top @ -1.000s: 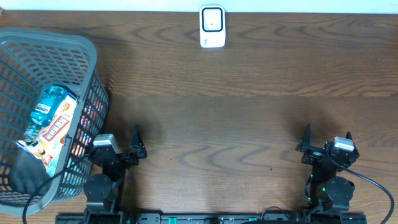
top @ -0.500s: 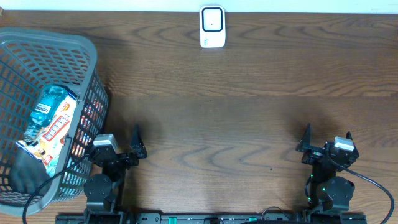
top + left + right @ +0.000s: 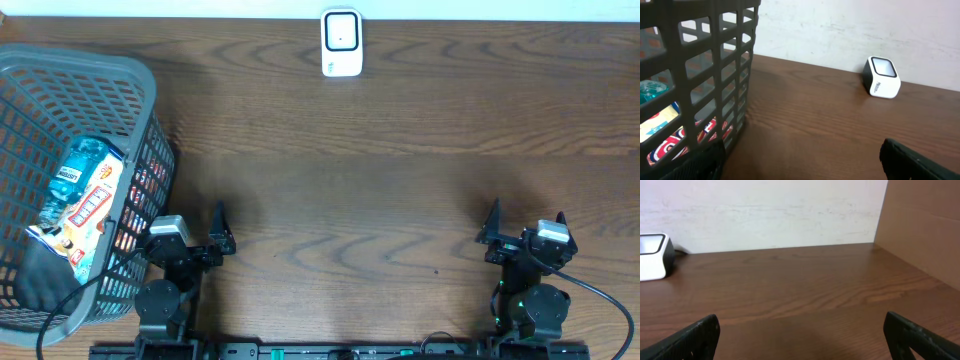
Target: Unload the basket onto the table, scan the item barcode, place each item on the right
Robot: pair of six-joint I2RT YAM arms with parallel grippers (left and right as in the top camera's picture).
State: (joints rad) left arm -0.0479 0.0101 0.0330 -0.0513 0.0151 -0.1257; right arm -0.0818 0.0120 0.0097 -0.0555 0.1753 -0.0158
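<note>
Left claw (image 3: 800,150) and right claw (image 3: 800,321) both stand apart, empty; scanner (image 3: 341,43) top centre, basket (image 3: 140,90) at left.

I find the scanner (image 3: 341,43), a white upright block with a pale window, standing at the far middle edge of the table (image 3: 400,180). The items lie in the grey basket (image 3: 148,90) at my left: an orange-and-white snack packet (image 3: 88,208) tilted beside a blue-labelled bottle (image 3: 72,170). I cannot make out any barcode.
</note>
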